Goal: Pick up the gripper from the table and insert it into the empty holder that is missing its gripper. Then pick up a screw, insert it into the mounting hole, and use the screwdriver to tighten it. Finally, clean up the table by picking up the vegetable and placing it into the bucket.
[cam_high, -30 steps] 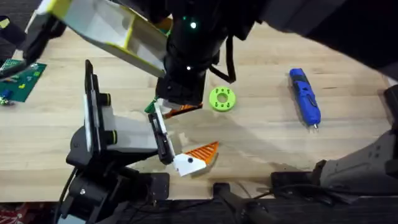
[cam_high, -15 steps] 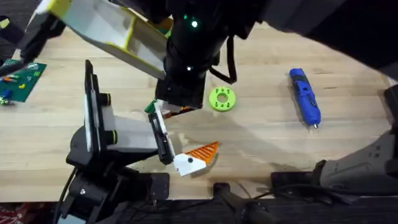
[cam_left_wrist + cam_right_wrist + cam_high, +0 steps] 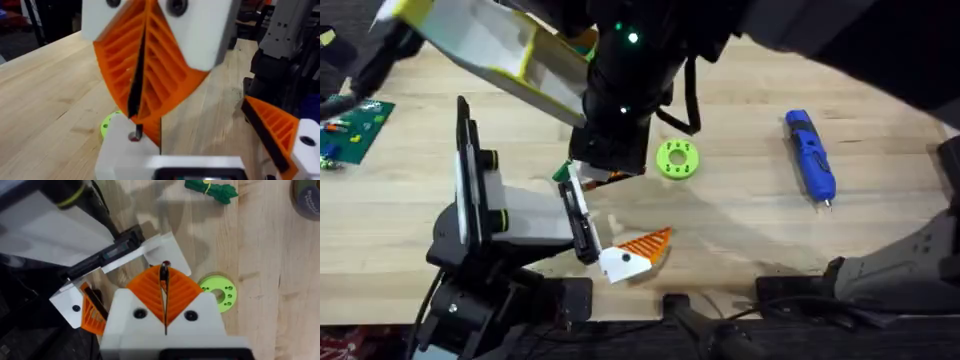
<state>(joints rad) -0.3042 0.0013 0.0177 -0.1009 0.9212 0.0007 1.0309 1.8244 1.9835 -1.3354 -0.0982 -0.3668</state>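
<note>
Over the middle of the table (image 3: 740, 230), just beside the lime-green ring (image 3: 677, 159) and above the white block (image 3: 125, 150) at the end of the left arm: the right gripper (image 3: 164, 272), orange pads pressed together on the screw (image 3: 135, 131). Clamped along the shank, long axis in line with the fingers, tip pointing down at the block. Just above it, possibly touching; hard to judge from the left wrist view. Mounting hole seemingly straight under the tip, so most likely a short push along that same axis next, with no sideways shift.

After that, the screwdriver (image 3: 810, 155): flat on the right side of the table, well apart from the clamped screw, beyond the ring. Nearer the right arm's base than the left's. Long axis running roughly from the far edge toward the near one, metal bit pointing at the near edge and slightly rightward. Probably the right arm's to fetch, once rid of the screw.
</note>
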